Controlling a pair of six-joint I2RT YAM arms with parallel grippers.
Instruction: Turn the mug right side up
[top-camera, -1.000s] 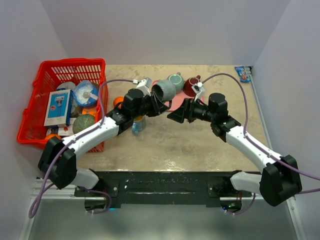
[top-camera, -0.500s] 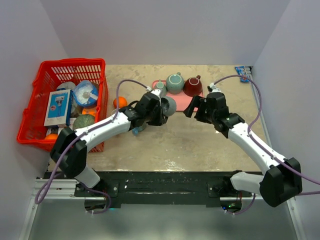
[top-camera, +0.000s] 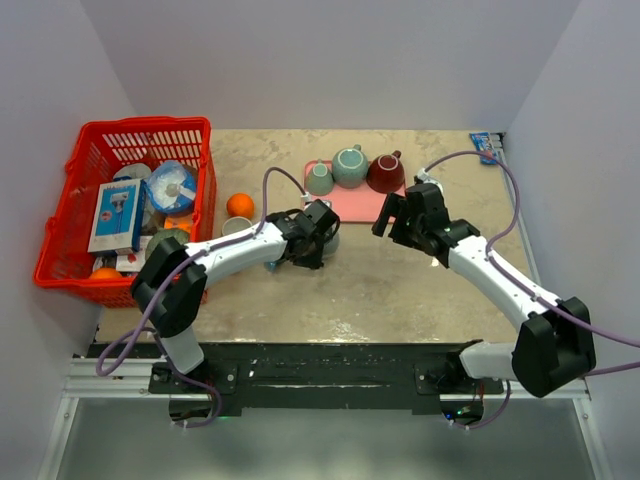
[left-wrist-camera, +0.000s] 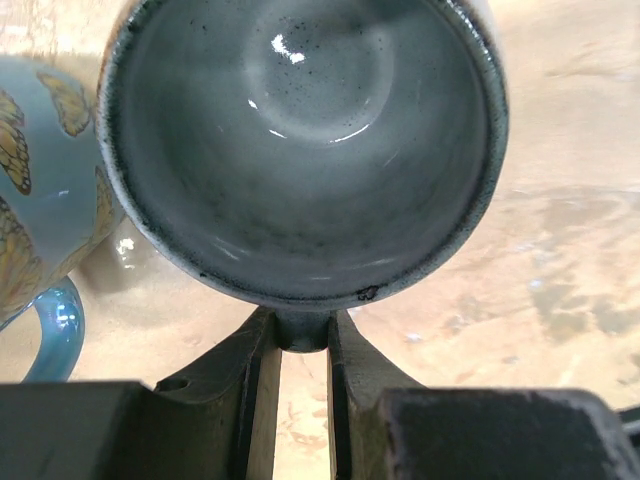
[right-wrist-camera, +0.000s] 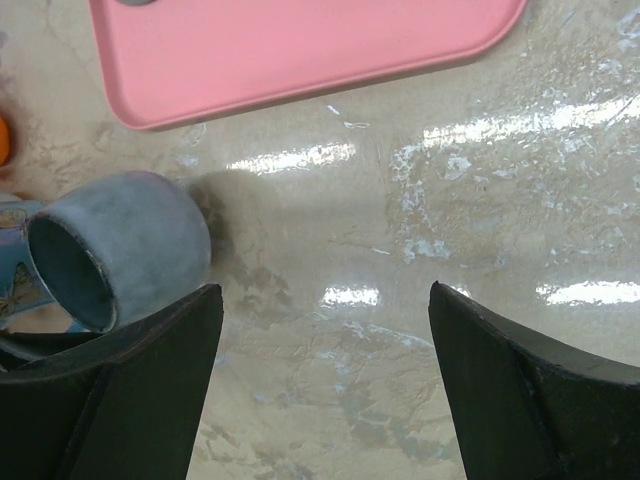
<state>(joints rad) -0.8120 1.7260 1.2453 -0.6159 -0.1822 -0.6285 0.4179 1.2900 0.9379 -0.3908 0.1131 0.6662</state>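
Observation:
The grey-blue mug (left-wrist-camera: 300, 140) is tilted on its side, and its open mouth faces the left wrist camera. My left gripper (left-wrist-camera: 303, 325) is shut on the mug's handle, which sits pinched between the two fingers. In the right wrist view the mug (right-wrist-camera: 120, 245) hangs low over the marble table just in front of the pink tray (right-wrist-camera: 300, 50); I cannot tell whether it touches the table. From above, my left gripper (top-camera: 316, 237) mostly covers the mug (top-camera: 330, 241). My right gripper (top-camera: 388, 214) stands open and holds nothing, to the right of the mug, with only table between its fingers (right-wrist-camera: 150, 380).
The pink tray (top-camera: 365, 205) carries a small teal mug (top-camera: 319, 179), a larger teal mug (top-camera: 350, 165) and a dark red mug (top-camera: 385, 173). A blue butterfly mug (left-wrist-camera: 40, 200) stands beside the held mug. An orange (top-camera: 238, 204) lies left of the tray. A red basket (top-camera: 120, 135) of goods is far left.
My left arm has carried the mug from above the tray down and forward to the table in front of it, turning it over. My right gripper has drawn back to the right.

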